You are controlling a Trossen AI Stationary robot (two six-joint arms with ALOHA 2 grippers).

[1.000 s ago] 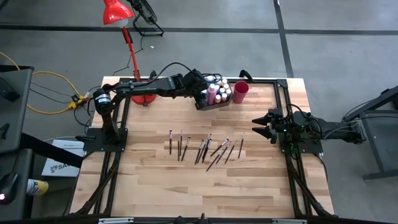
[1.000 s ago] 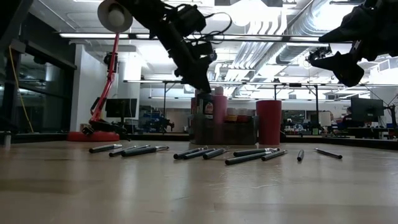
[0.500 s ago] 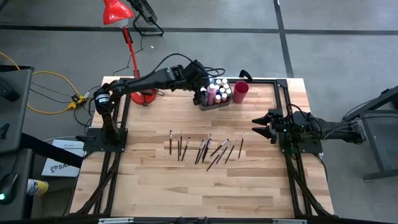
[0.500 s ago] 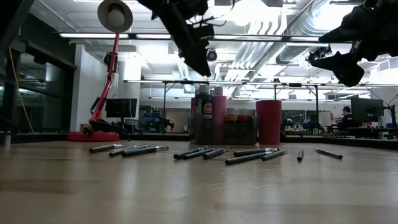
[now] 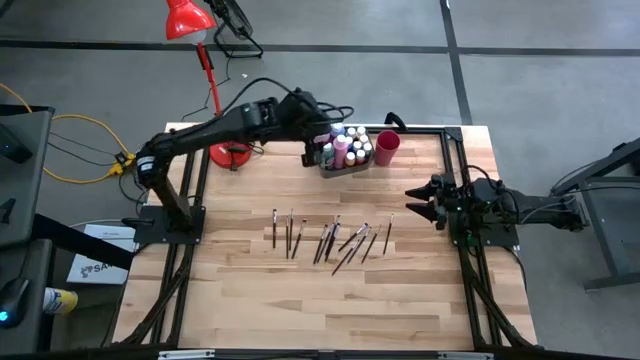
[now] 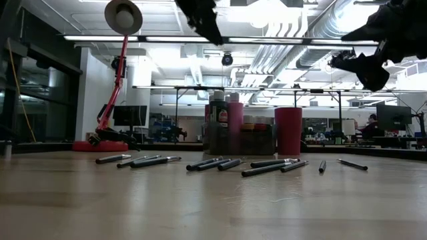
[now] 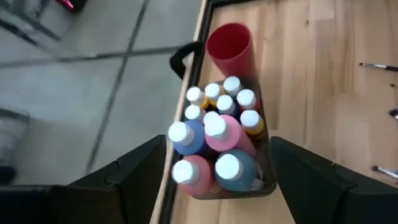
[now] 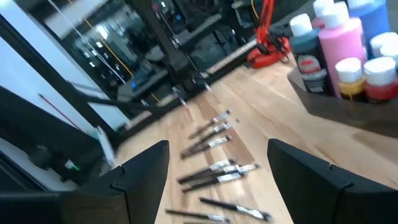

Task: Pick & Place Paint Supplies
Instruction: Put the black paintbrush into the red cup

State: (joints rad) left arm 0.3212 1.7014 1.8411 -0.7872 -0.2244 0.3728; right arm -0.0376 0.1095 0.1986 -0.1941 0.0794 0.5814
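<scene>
Left gripper [image 5: 318, 152]: fingers spread, empty, above the grey bin [image 7: 268, 163].
Paint bottles [image 7: 214, 140]: smooth plastic, round caps, all standing in the bin; judged done.
Red cup [image 5: 387, 146]: beside the bin.
Paintbrushes [image 5: 330, 236]: thin, dark-handled, loose on wood before the bin; remaining.
Right gripper [image 5: 415, 203]: spread, idle, well right of the bin.

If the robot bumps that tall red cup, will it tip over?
Probably easily: the tall red plastic cup looks narrow, light and, from the left wrist view, empty. The grey rectangular bin close beside it might stop it falling that way.
</scene>
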